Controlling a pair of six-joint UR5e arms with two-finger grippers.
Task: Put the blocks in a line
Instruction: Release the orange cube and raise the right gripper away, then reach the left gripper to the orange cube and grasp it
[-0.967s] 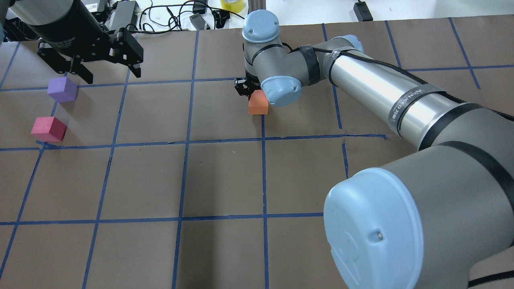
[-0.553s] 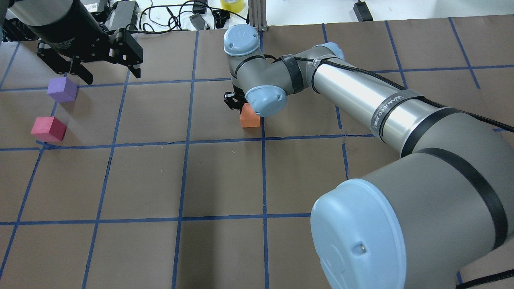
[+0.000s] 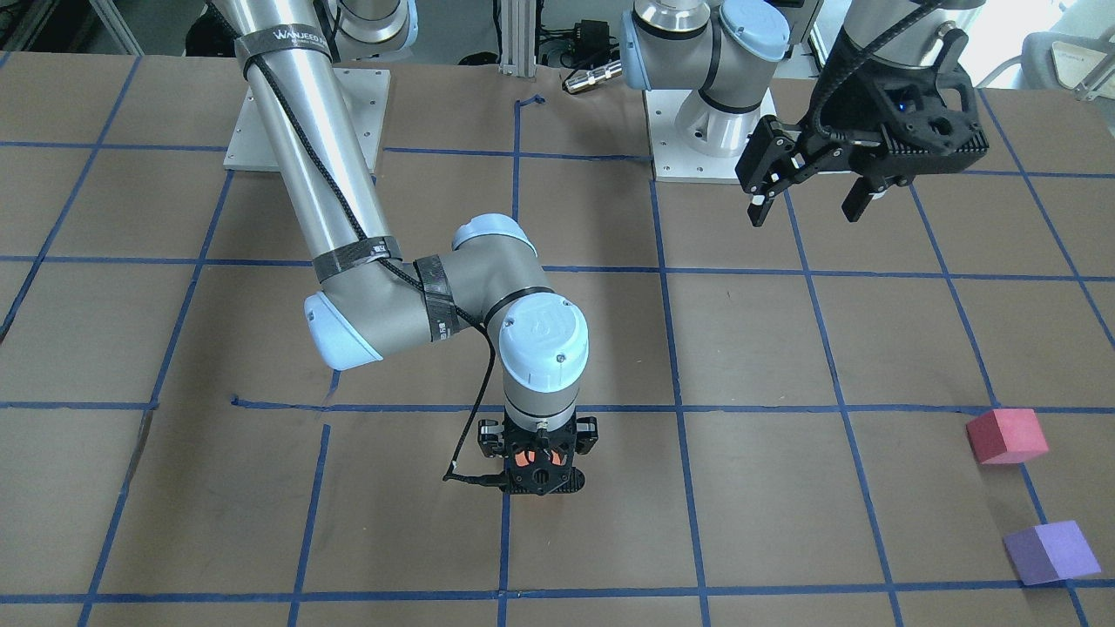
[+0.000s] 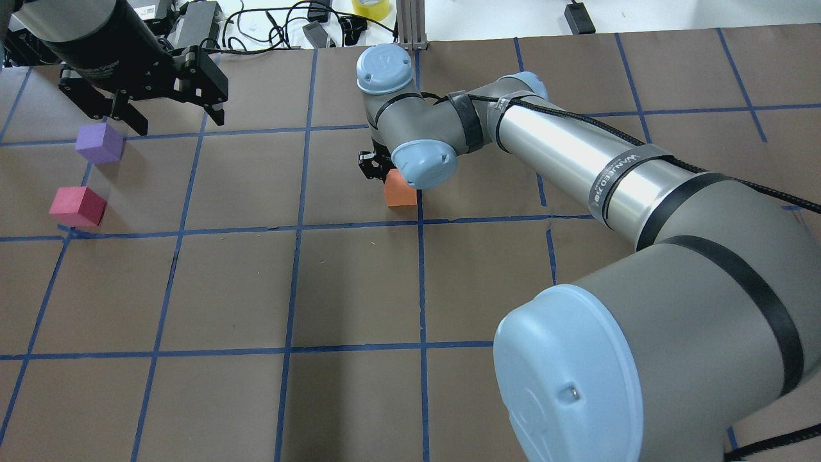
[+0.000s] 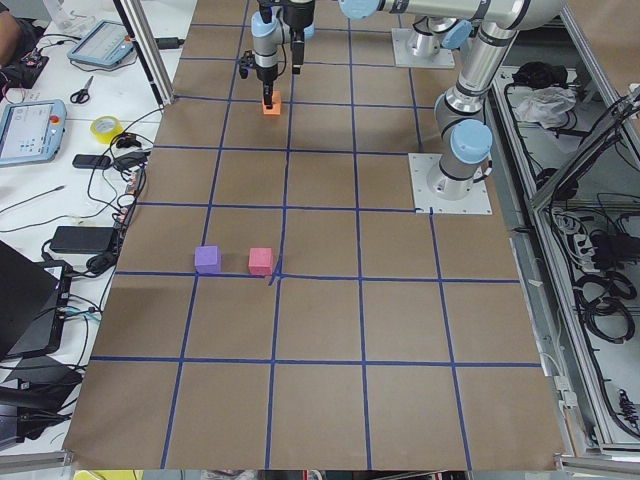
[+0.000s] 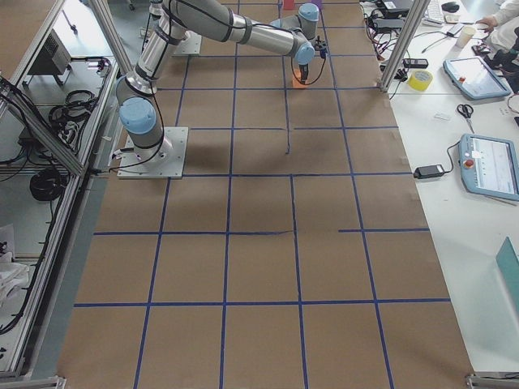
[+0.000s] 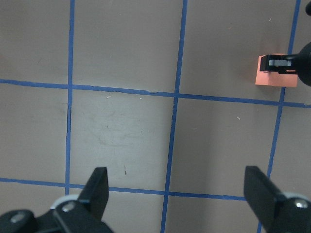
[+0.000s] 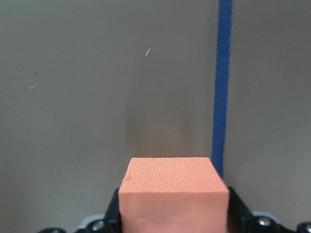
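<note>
My right gripper (image 3: 536,475) is opening around the orange block (image 4: 401,192), which fills the bottom of the right wrist view (image 8: 172,194). It is letting go of the block by a blue tape line; I cannot tell if the block touches the brown paper. The purple block (image 4: 99,142) and the pinkish red block (image 4: 78,206) sit side by side at the far left. My left gripper (image 4: 168,119) hangs open and empty just right of the purple block. The left wrist view shows its fingers (image 7: 99,187) spread apart and the orange block (image 7: 277,76) far off.
The table is covered in brown paper (image 4: 359,289) with a blue tape grid. Cables, a tape roll (image 4: 372,6) and power bricks lie beyond the far edge. The arm bases (image 3: 697,131) stand on the robot's side.
My right arm has carried the orange block a little to the left and toward the robot, mostly in the first half second. The left arm and the other two blocks have not moved.
</note>
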